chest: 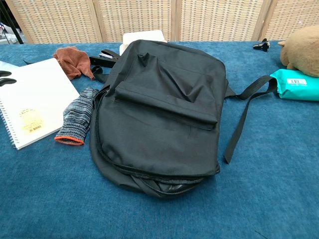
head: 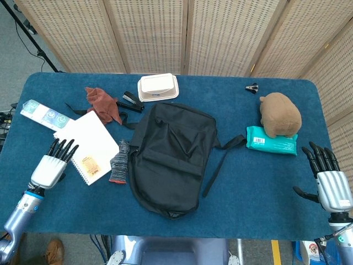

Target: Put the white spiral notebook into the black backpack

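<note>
The white spiral notebook (head: 88,146) (chest: 35,100) lies flat on the blue table, left of the black backpack (head: 172,158) (chest: 162,112). The backpack lies flat at the table's middle, its zipper partly parted along the near edge. My left hand (head: 52,165) hovers at the notebook's near-left corner, fingers spread and holding nothing; black fingertips (chest: 4,74) show at the chest view's left edge. My right hand (head: 328,179) stays open at the far right edge, well away from both.
A grey knit glove (head: 118,161) lies between notebook and backpack. A brown cloth (head: 102,103), stapler (head: 131,100) and white box (head: 158,87) sit behind them. A plush toy (head: 280,114) and teal wipes pack (head: 271,140) are at the right; a blister pack (head: 44,114) is far left.
</note>
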